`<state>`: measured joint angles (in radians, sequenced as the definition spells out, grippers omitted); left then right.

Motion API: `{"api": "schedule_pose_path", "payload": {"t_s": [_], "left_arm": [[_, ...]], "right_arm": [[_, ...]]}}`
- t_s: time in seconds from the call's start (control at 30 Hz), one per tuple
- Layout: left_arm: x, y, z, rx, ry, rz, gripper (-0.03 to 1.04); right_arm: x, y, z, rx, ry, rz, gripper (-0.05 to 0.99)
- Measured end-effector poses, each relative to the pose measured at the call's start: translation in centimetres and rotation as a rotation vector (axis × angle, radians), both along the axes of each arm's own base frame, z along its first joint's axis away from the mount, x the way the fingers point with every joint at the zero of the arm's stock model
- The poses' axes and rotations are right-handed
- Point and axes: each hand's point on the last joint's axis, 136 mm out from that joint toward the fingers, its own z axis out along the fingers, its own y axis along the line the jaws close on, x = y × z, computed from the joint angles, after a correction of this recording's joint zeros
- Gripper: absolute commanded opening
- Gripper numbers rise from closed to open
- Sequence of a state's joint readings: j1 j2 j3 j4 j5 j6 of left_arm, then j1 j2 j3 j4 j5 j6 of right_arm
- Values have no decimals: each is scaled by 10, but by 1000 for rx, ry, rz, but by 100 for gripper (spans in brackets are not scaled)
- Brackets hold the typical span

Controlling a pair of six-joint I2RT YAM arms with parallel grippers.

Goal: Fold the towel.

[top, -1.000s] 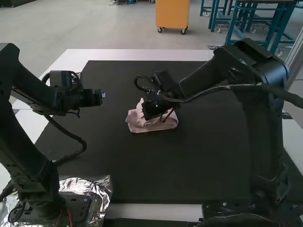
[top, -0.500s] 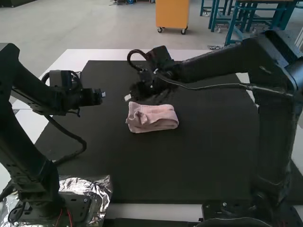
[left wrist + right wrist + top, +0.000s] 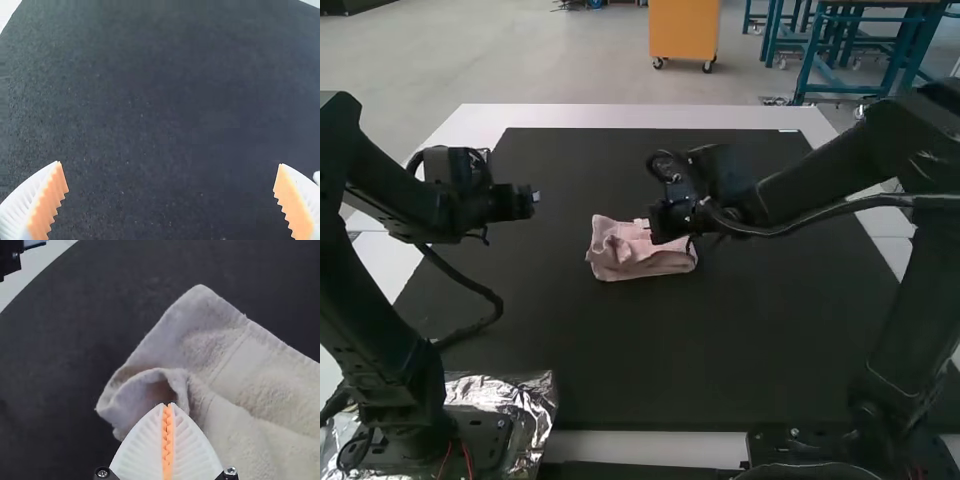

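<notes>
Towel point(image 3: 628, 260) lies on the black mat point(image 3: 650, 350) as a small, layered bundle, so most of the folding looks done; an edge at one end is curled into a loop, and flattening and squaring that end seems left. The right gripper point(image 3: 169, 404) has its jaws pressed together in the air above the towel, while the left gripper point(image 3: 170, 164) holds its jaws wide apart over the mat.

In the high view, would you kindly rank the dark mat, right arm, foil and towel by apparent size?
1. Dark mat
2. Right arm
3. Foil and towel: too close to rank, with the foil partly covered and nearer the camera.
</notes>
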<state>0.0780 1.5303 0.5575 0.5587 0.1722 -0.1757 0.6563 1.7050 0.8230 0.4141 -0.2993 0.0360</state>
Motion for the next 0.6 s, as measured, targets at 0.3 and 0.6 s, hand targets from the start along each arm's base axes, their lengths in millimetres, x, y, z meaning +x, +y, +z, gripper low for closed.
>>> {"api": "schedule_pose_path", "payload": {"t_s": [0.3,0.6], "left_arm": [[7,15,17,135,-78,156,97],[0,8,60,156,-171,184,97]], "right_arm": [[8,5,-34,18,-6,-11,-3],[23,13,-75,25,-4,-33,-3]]}}
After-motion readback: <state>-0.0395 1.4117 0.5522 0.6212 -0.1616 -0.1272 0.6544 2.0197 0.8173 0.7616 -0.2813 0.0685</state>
